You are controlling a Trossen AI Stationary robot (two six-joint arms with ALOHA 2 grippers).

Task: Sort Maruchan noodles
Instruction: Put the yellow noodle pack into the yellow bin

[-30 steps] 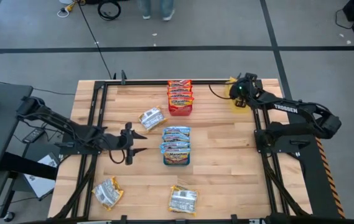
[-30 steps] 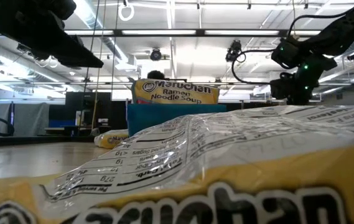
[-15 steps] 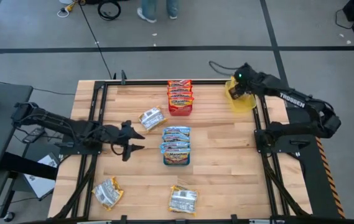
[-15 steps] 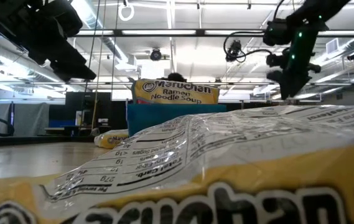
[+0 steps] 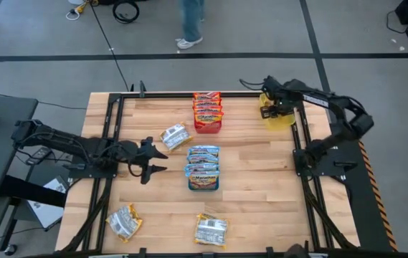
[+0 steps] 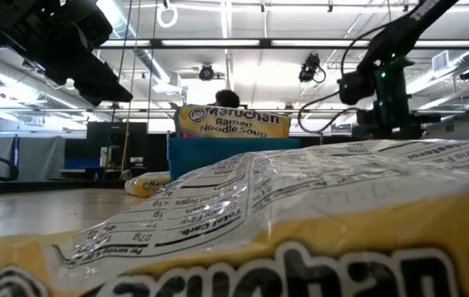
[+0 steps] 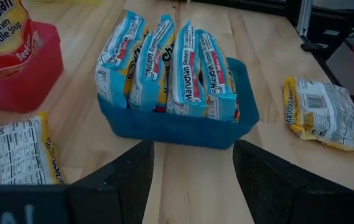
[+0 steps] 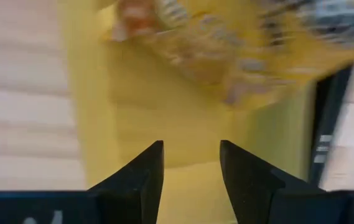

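Here, the right gripper [image 5: 266,112] is hovering with fingers parted and empty over the yellow tray [image 5: 281,117] at the table's far right corner. The left gripper [image 5: 158,160], also spread and empty, is waiting beside the blue tray [image 5: 204,185] of noodle packets [image 7: 164,65].

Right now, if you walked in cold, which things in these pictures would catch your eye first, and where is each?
The blue tray at the table's middle, packed with upright blue packets, with the red tray of red packets behind it. Loose yellow packets lie scattered on the wood. At the far right corner the right gripper hangs open over the yellow tray; the left gripper waits open left of the blue tray.
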